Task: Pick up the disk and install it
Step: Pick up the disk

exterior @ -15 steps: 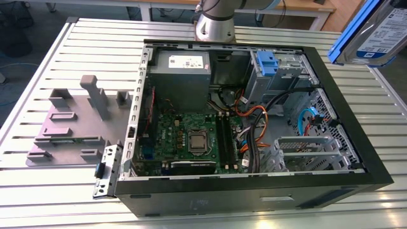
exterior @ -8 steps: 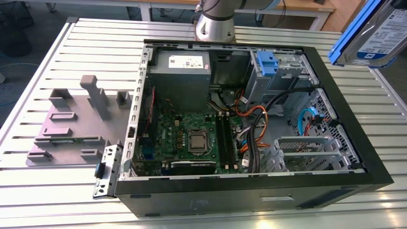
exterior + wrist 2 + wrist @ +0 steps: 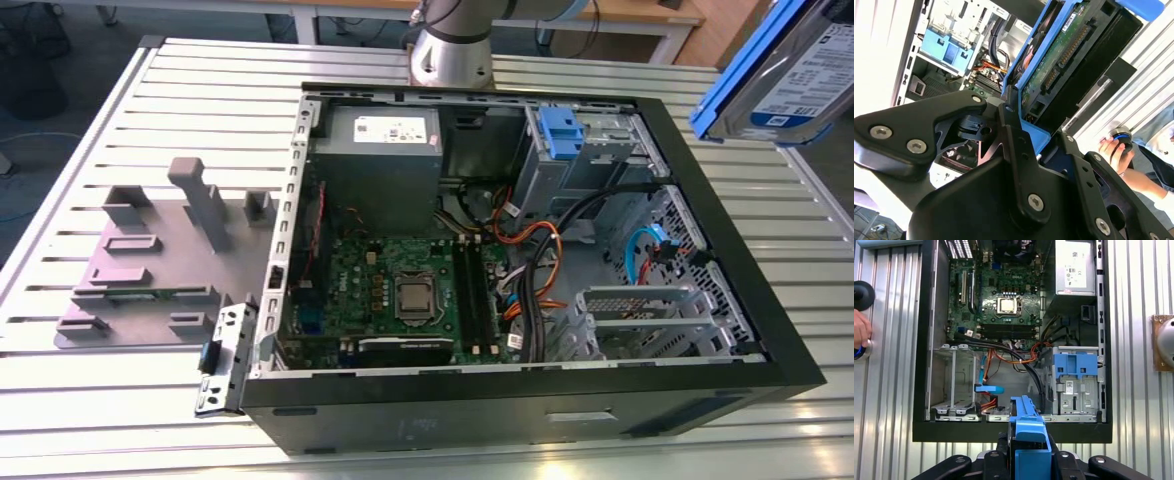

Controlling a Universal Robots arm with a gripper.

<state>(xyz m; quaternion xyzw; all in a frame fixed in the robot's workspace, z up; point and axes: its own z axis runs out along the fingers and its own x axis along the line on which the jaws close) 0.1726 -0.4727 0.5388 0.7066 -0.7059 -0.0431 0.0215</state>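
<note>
Disk: the silver drive in its blue carrier (image 3: 785, 70) hung tilted in the air, off the far corner of the computer case (image 3: 534, 405) on the exterior view's right, touching nothing except the gripper.
Writing on it: white-and-blue sticker on the face, print too small to make out. The second wrist view showed its circuit-board side and connector row.
Fingers: the gripper (image 3: 1034, 135) was clamped tight on the carrier's blue end, with a black finger (image 3: 1014, 142) on each side.
Bay: the grey drive bay with its blue latch (image 3: 1076, 365) sat just beside the power supply (image 3: 380, 150), which had a white sticker I couldn't read.
Room: the case lay on its side with the lid off. Cables crossed between the motherboard (image 3: 400, 290) and the bay.
Edges: the slatted table (image 3: 120, 400) was bare around the case, apart from a grey fixture (image 3: 147, 270) and a round black object.
Bystander: a person's hand (image 3: 1114, 150) held a round black-and-blue device beside the case.
</note>
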